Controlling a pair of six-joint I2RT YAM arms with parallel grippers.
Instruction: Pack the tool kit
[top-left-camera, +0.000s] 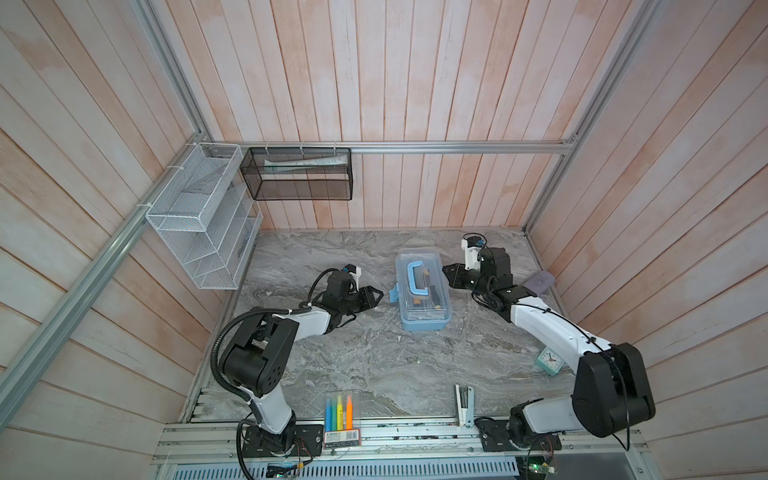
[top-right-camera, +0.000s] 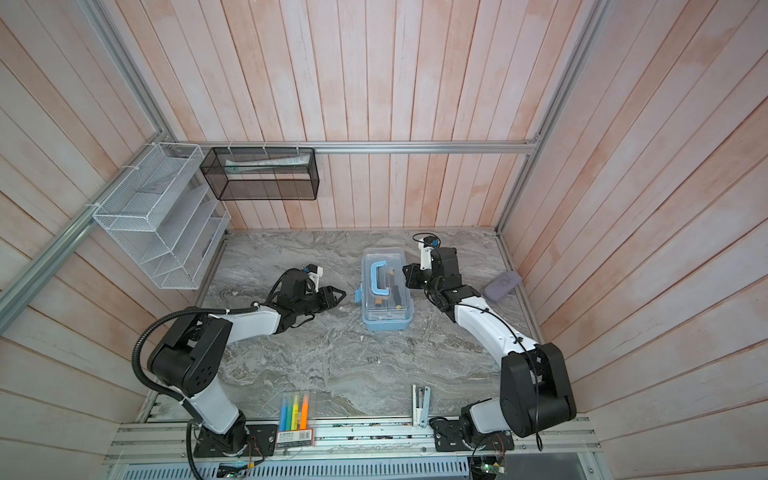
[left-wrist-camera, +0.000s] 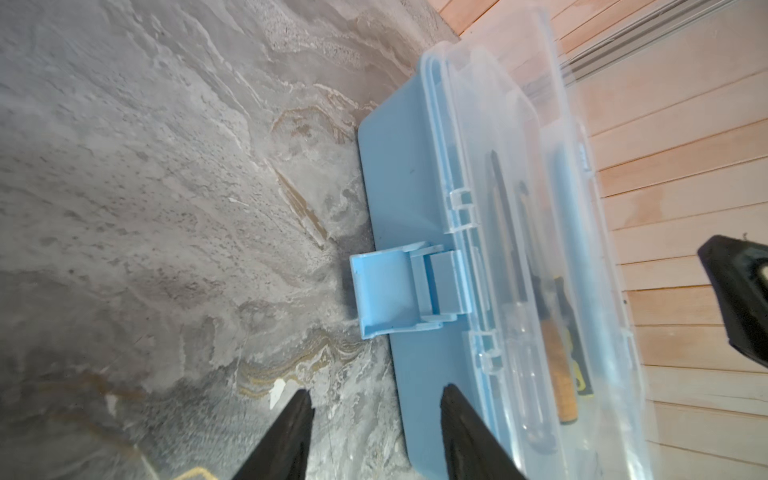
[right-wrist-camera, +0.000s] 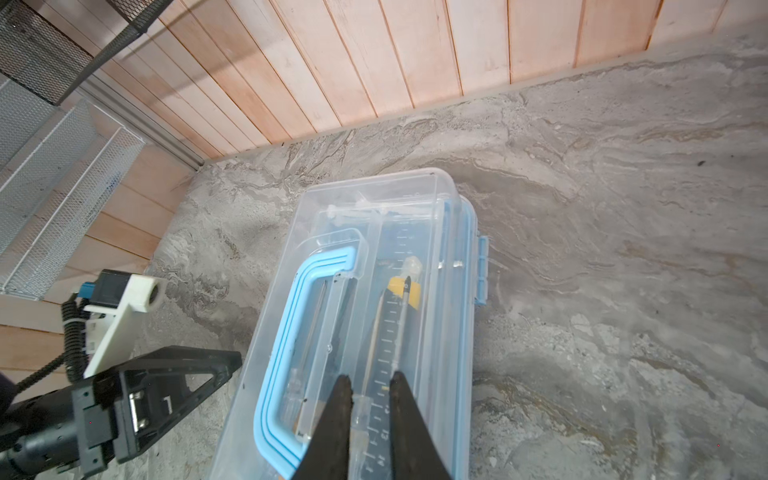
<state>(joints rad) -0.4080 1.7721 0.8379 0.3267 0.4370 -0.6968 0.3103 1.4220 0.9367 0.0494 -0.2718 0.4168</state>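
Observation:
The tool kit (top-left-camera: 422, 309) (top-right-camera: 386, 320) is a light blue box with a clear lid down and a blue handle (right-wrist-camera: 286, 332), standing mid-table. Through the lid I see screwdrivers and a yellow-black knife (right-wrist-camera: 403, 291). Its blue latch (left-wrist-camera: 390, 291) (top-left-camera: 392, 295) sticks out from the box's left side, flipped outward. My left gripper (left-wrist-camera: 376, 399) (top-left-camera: 377, 298) is open just short of that latch, low over the table, with nothing between its jaws. My right gripper (right-wrist-camera: 371, 378) (top-left-camera: 445, 270) hovers over the lid's right part, its jaws a narrow gap apart and holding nothing.
A clear highlighter pack (top-left-camera: 343, 409) and a white stapler (top-left-camera: 464, 405) lie at the front edge. A small green clock (top-left-camera: 550, 359) and a grey-purple object (top-left-camera: 540, 280) sit at the right. A white mesh rack (top-left-camera: 199, 216) and a black mesh basket (top-left-camera: 299, 174) hang at the back left.

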